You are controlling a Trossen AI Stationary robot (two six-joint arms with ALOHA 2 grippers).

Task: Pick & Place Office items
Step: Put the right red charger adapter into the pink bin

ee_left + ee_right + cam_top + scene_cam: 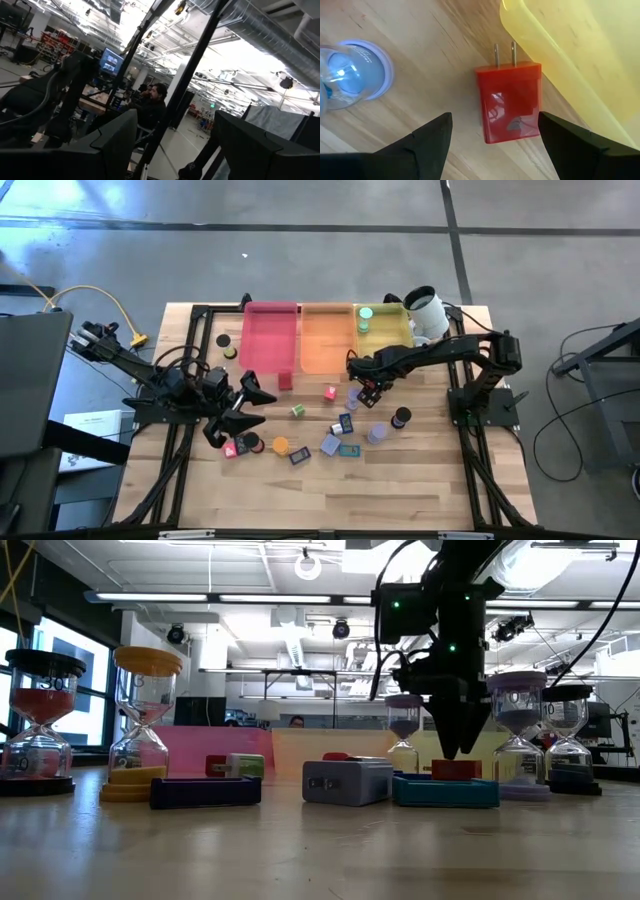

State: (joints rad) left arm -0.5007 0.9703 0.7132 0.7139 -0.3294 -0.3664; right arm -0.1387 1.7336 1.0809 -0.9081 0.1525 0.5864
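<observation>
Two neighbours flank the red plug block point(510, 102): yellow tray point(580, 55), lavender hourglass point(350, 75).

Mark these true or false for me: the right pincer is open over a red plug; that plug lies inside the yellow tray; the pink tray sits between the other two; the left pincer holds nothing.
1. The right pincer is open over the red plug. True.
2. The plug lies inside the yellow tray. False: it lies on the table beside the tray.
3. The pink tray sits between the other two. False: the orange tray does.
4. The left pincer holds nothing. True.
</observation>
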